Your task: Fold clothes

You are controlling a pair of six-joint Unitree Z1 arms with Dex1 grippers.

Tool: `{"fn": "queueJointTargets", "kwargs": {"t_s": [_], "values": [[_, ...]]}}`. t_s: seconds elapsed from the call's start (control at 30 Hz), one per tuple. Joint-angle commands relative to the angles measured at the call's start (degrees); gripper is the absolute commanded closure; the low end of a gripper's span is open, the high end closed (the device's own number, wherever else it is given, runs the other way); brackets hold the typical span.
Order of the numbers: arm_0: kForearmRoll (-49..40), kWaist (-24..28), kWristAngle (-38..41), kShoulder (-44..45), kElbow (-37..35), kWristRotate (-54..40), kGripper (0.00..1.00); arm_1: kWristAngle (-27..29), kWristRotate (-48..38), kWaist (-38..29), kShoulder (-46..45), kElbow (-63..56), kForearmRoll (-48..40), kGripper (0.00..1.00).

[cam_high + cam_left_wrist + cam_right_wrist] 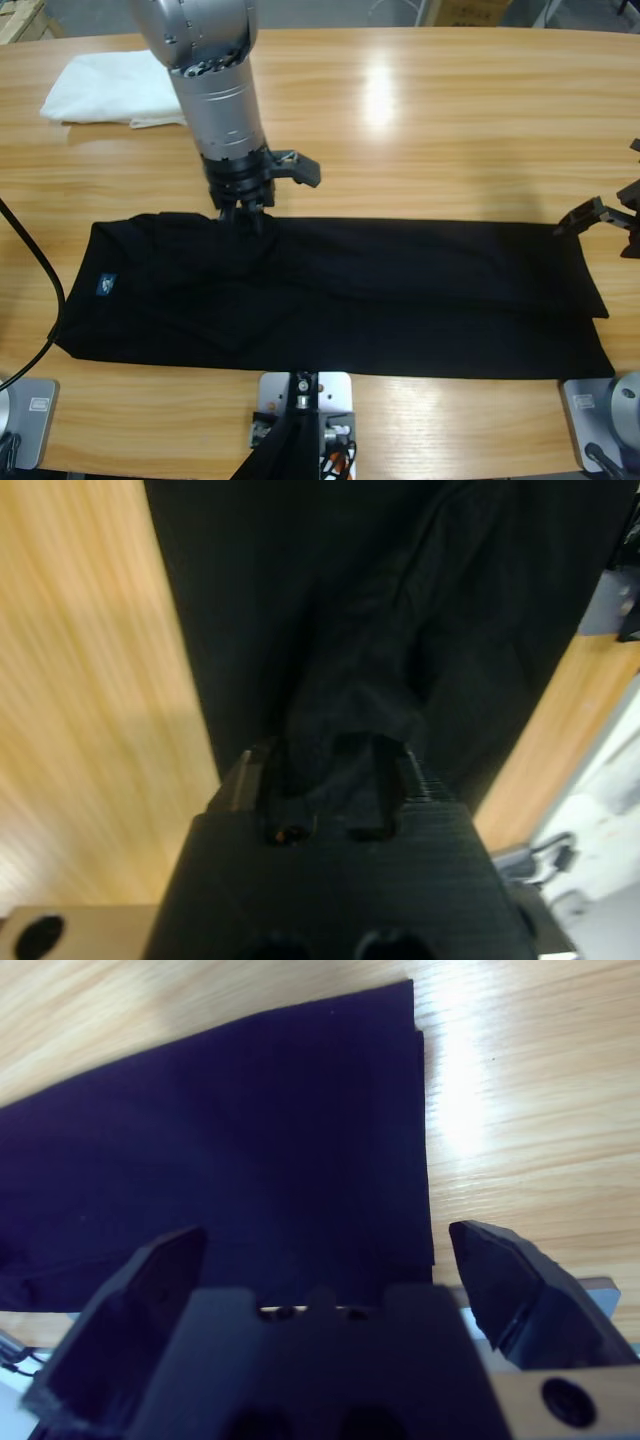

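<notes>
Pinching a bunch of black cloth at the far edge of the polo shirt (330, 295), left gripper (243, 213) clamped on the fabric near the collar end, as the left wrist view shows a gathered ridge of shirt (350, 730) caught between its jaws. Lying lengthwise along the wooden table (450, 130) as a long narrow band, sides seemingly already turned in, small blue neck label (105, 284) toward the left end. Hanging just off the hem end, right gripper (605, 222) released, jaws spread wide and holding nothing; right wrist view looking down on the squared hem corner (400, 1110) with bare wood beside it. Sitting well apart at the table's far left corner, a white folded garment (115, 90), untouched and no part of this step.

Judged as mid-fold: narrowing done, end-over-end fold probably in hand. Likely calling next for a lift of the pinched edge and a carry along the band's length, kept low so the layers do not slide apart. Possibly also needing the right gripper to close on the hem corner first, to keep both ends square. Cannot tell from here how many layers sit in the left grasp.
</notes>
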State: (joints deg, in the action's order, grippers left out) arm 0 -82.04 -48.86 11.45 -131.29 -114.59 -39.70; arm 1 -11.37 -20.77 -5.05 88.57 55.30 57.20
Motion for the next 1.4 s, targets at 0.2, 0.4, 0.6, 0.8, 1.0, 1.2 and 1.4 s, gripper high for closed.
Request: {"fn": "queueJointTargets", "kwargs": {"t_s": [0.2, 0.4, 0.6, 0.8, 1.0, 1.2, 1.4], "values": [[11.95, 0.08, -4.35, 24.29, 24.19, 35.73, 0.0, 0.12, 0.38, -3.69, 0.27, -1.77, -0.6, 0.0], [20.97, -2.03, -10.82, 28.72, 37.41, 57.79, 0.083, -4.09, 1.43, -9.87, -5.0, -2.62, -5.29, 0.636], [32.2, -4.98, -10.13, 27.21, 47.48, 70.38, 0.105, -6.87, -1.08, -13.07, -9.47, -4.64, -8.83, 0.798], [32.29, -5.02, -10.41, 26.37, 46.07, 78.72, 0.105, -3.88, -7.83, -16.68, -11.21, -9.59, -15.14, 1.0], [30.69, -8.48, -10.54, 26.42, 50.96, 86.53, 0.105, 0.93, -12.98, -16.69, -5.69, -11.25, -15.58, 1.0], [31.24, -11.28, -11.36, 22.83, 51.75, 90.17, 0.105, 4.17, -17.71, -16.53, 1.38, -12.0, -19.55, 1.0], [31.57, -11.33, -11.8, 21.8, 54.21, 90.7, 0.105, 4.91, -17.41, -15.71, 3.96, -13.29, -23.26, 1.0]]}}
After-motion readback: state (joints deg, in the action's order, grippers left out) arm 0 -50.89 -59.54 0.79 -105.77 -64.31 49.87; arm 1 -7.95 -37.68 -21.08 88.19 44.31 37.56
